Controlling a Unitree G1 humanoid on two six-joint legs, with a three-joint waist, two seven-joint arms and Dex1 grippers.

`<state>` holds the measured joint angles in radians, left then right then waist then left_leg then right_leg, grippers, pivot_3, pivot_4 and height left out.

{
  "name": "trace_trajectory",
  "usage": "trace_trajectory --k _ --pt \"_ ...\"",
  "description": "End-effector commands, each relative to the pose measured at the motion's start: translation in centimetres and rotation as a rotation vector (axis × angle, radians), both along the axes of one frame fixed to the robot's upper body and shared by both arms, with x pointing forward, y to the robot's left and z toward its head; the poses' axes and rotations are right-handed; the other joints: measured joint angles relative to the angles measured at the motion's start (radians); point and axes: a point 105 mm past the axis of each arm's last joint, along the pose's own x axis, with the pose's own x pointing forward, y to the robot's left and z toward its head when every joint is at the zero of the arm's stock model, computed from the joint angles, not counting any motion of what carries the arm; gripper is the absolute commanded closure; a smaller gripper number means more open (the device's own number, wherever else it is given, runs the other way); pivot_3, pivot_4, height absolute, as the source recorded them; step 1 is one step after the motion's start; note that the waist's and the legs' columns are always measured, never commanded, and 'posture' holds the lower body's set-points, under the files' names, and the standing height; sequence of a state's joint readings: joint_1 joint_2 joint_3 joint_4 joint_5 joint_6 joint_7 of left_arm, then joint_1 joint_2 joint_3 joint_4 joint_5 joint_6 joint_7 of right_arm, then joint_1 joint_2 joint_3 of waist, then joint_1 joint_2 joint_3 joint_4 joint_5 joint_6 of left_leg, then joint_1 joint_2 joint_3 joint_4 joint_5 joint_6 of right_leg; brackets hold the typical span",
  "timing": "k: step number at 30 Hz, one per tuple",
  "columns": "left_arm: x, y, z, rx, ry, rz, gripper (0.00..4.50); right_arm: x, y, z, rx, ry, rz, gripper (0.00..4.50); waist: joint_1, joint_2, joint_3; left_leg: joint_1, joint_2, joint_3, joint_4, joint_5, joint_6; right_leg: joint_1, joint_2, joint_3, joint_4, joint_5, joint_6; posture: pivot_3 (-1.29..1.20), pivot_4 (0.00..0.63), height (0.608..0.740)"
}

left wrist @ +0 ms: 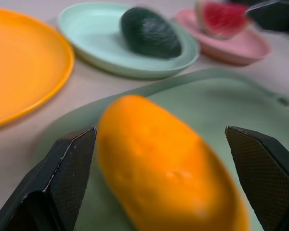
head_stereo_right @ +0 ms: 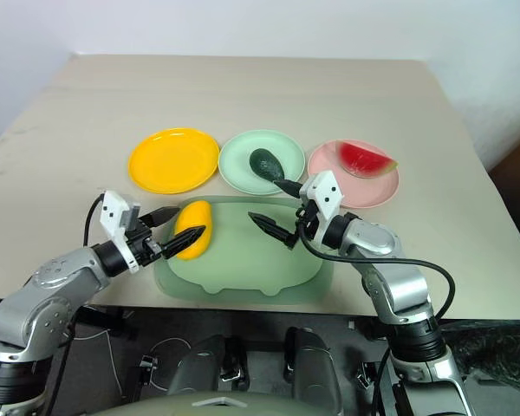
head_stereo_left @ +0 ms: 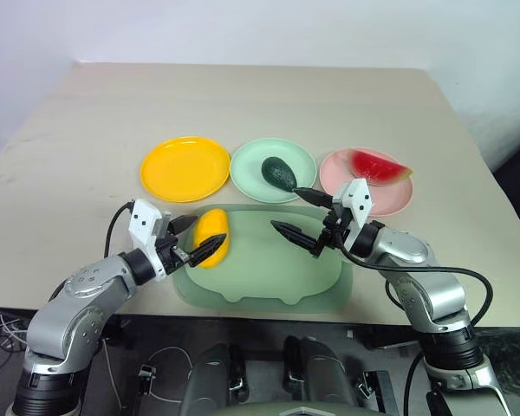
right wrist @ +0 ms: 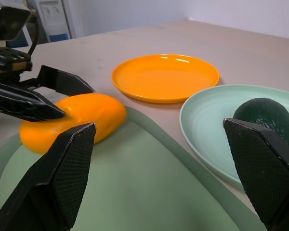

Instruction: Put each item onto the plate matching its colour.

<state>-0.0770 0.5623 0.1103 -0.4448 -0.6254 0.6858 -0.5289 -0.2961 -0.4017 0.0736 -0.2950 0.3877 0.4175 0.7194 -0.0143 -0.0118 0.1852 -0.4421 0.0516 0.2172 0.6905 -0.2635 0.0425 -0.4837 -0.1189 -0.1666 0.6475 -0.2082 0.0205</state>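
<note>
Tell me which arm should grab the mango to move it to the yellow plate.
Left, probably. The left gripper is open with the mango between its fingers on the tray, near the yellow plate. The right gripper hangs open farther off.

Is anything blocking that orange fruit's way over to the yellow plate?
Nothing visible does. The mango lies on the green tray between the open fingers of the left tool, and bare table separates the tray's edge from the empty yellow plate.

The mango (head_stereo_left: 211,236) lies on the tray (head_stereo_left: 269,282), apparently between the left hand's (head_stereo_left: 197,241) fingers.
</note>
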Motion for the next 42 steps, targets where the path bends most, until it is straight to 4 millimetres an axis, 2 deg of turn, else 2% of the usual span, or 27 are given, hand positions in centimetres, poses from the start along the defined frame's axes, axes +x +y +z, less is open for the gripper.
trace_trajectory --k 1,5,8,11,14,15,20,23,25,28,30,35,39,42 --pt "0.1 -0.4 -1.0 0.070 0.041 0.003 0.00 0.1 0.3 0.8 0.009 -0.045 0.005 0.02 0.002 0.000 0.000 0.000 0.000 -0.001 0.000 0.000 0.000 0.001 0.000 -0.001 0.000 0.000 0.000 0.00 0.150 0.696" --pt "-0.5 -1.4 -1.1 0.069 0.086 -0.056 0.00 0.2 0.4 1.1 0.023 -0.045 -0.002 0.02 0.001 0.000 0.000 0.001 0.000 -0.001 0.001 0.000 0.000 0.002 0.000 -0.001 0.000 -0.001 -0.001 0.00 0.150 0.696" --pt "-0.3 -1.1 -1.0 0.084 0.085 -0.043 0.00 0.4 0.4 1.2 0.019 -0.045 -0.010 0.02 0.000 0.000 0.000 0.001 0.000 -0.002 0.001 0.000 0.000 0.002 0.000 -0.001 0.000 -0.001 -0.001 0.00 0.150 0.696" --pt "0.1 -1.2 -0.3 0.064 0.073 -0.045 0.56 0.4 0.4 1.3 0.020 -0.045 -0.016 0.00 0.001 0.000 0.000 0.001 0.000 -0.002 0.001 0.000 0.000 0.002 0.000 -0.001 0.000 -0.001 -0.001 0.00 0.150 0.696" --pt "0.2 -1.3 0.1 0.057 0.066 -0.052 1.44 0.4 0.4 1.4 0.016 -0.046 -0.019 0.00 0.002 0.000 0.000 0.001 0.000 -0.002 0.001 0.000 0.000 0.002 0.000 -0.001 0.000 -0.001 -0.001 0.00 0.150 0.696" --pt "0.3 -1.1 0.4 0.060 0.060 -0.047 1.47 0.4 0.4 1.5 0.016 -0.047 -0.021 0.00 0.002 0.000 0.000 0.000 0.000 -0.002 0.002 0.000 0.000 0.002 0.000 -0.001 0.000 -0.001 -0.001 0.00 0.150 0.696" --pt "0.9 0.6 3.1 0.042 -0.005 -0.003 1.47 0.4 0.3 1.6 0.011 -0.052 -0.030 0.00 0.001 0.000 0.000 0.000 0.000 -0.002 0.002 0.000 0.000 0.002 0.000 -0.001 0.000 -0.001 -0.001 0.00 0.150 0.696" --pt "1.7 2.0 5.4 0.043 -0.071 0.026 1.47 0.2 0.6 1.8 0.020 -0.052 -0.025 0.00 0.001 0.000 0.000 0.000 0.000 -0.002 0.002 0.000 0.000 0.002 0.000 -0.001 0.000 0.000 -0.001 0.00 0.150 0.696" --pt "2.8 3.1 7.1 0.020 -0.122 0.081 1.47 0.2 0.7 1.7 0.020 -0.051 -0.024 0.00 0.004 0.000 0.000 0.000 0.000 -0.002 0.002 0.000 0.000 0.002 0.000 -0.002 0.000 0.000 -0.001 0.00 0.150 0.696" --pt "4.9 4.5 8.2 0.074 -0.230 0.173 1.47 0.2 0.8 1.7 0.024 -0.048 -0.025 0.00 0.003 0.000 0.000 0.000 0.000 -0.002 0.002 0.000 0.000 0.003 0.000 -0.002 0.000 0.000 0.000 0.00 0.150 0.696" --pt "6.7 5.3 8.2 0.081 -0.246 0.242 1.47 0.3 0.9 1.7 0.025 -0.052 -0.025 0.00 0.003 0.000 0.000 0.000 0.000 -0.002 0.002 0.000 0.000 0.003 0.000 -0.002 0.000 0.000 0.000 0.00 0.150 0.696" --pt "10.1 5.3 7.1 0.111 -0.250 0.312 1.47 0.7 1.2 1.8 0.032 -0.060 -0.040 0.00 0.002 0.000 0.000 0.000 0.000 -0.002 0.002 0.000 0.000 0.003 0.000 -0.003 0.000 0.000 0.000 0.00 0.150 0.696" --pt "11.6 5.7 5.8 0.116 -0.221 0.363 1.47 0.8 1.2 1.9 0.028 -0.064 -0.045 0.00 -0.001 0.000 0.000 0.000 0.000 -0.002 0.002 0.000 0.000 0.002 0.001 -0.003 0.000 0.000 0.000 0.00 0.150 0.696" --pt "11.9 5.6 5.1 0.108 -0.206 0.374 1.47 0.8 1.0 2.0 0.022 -0.069 -0.051 0.00 -0.002 0.000 0.000 0.000 0.000 -0.002 0.002 0.000 0.001 0.002 0.001 -0.003 0.001 0.000 0.000 0.00 0.150 0.696"
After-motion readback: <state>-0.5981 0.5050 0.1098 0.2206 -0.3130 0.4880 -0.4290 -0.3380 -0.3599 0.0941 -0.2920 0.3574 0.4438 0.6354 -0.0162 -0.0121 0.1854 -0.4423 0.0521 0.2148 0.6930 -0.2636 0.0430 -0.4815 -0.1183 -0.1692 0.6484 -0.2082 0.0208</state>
